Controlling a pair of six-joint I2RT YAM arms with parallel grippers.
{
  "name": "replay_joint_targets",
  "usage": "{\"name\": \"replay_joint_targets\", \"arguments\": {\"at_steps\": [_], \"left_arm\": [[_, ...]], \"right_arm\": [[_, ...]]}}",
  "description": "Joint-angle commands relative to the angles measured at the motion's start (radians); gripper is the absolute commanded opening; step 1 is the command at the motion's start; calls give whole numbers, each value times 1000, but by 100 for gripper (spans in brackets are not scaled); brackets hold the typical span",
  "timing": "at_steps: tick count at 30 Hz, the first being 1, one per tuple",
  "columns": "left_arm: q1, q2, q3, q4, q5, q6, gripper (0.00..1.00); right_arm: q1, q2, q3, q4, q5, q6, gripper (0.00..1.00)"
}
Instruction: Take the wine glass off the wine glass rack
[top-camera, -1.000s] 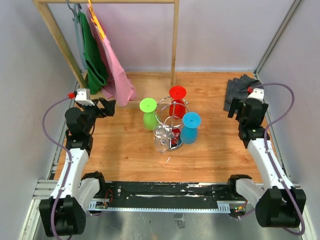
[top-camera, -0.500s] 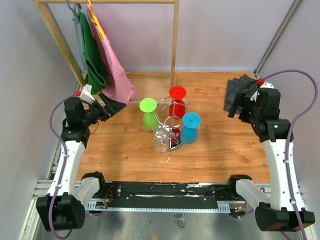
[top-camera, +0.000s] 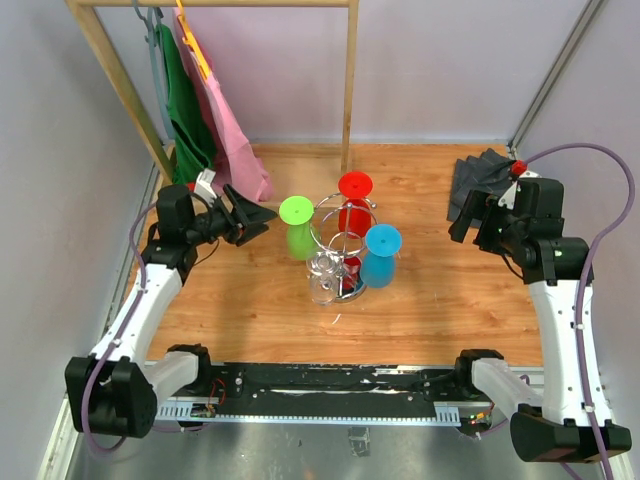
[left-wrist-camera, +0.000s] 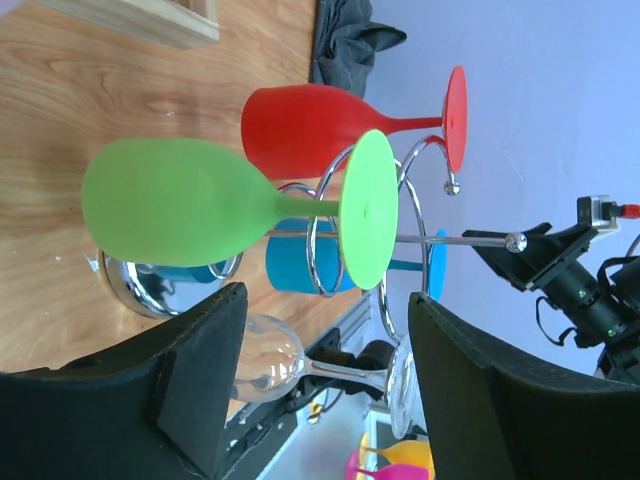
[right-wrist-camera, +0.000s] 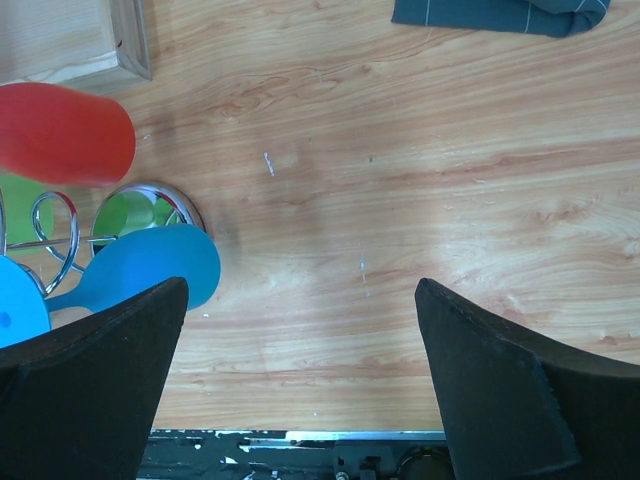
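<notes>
The chrome wire wine glass rack (top-camera: 342, 243) stands mid-table on a round shiny base (left-wrist-camera: 148, 290). Upside-down glasses hang on it: green (top-camera: 297, 228), red (top-camera: 354, 203), blue (top-camera: 380, 255) and a clear one (top-camera: 321, 279) at the front. My left gripper (top-camera: 257, 213) is open and empty, just left of the green glass and pointing at it. In the left wrist view the green glass (left-wrist-camera: 180, 215) lies just beyond the gripper (left-wrist-camera: 328, 300), apart from it, and the clear glass (left-wrist-camera: 265, 365) shows between the fingers. My right gripper (top-camera: 466, 224) is open and empty, well right of the rack. Its wrist view (right-wrist-camera: 302, 290) shows the blue glass (right-wrist-camera: 150, 265).
A tall wooden clothes rail (top-camera: 349, 90) with green and pink garments (top-camera: 215, 130) stands at the back left. Its wooden foot (right-wrist-camera: 70, 45) is near the rack. A dark folded cloth (top-camera: 478, 172) lies at the back right. A black metal rail (top-camera: 330, 385) runs along the front edge.
My left gripper has swung right and forward toward the green glass. My right arm rose and turned slightly toward the rack. The glasses have not moved.
</notes>
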Motion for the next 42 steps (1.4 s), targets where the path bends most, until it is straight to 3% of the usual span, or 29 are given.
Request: {"name": "replay_joint_targets", "arguments": {"at_steps": [1, 18, 30, 42], "left_arm": [[-16, 48, 47, 67, 23, -65, 69], [-88, 174, 112, 161, 60, -152, 44], [-90, 168, 81, 145, 69, -152, 1], [-90, 160, 116, 153, 102, -228, 0]], "right_arm": [[11, 4, 38, -25, -12, 7, 99], [11, 8, 63, -58, 33, -21, 99], [11, 24, 84, -60, 39, -33, 99], [11, 22, 73, -73, 45, -50, 99]]}}
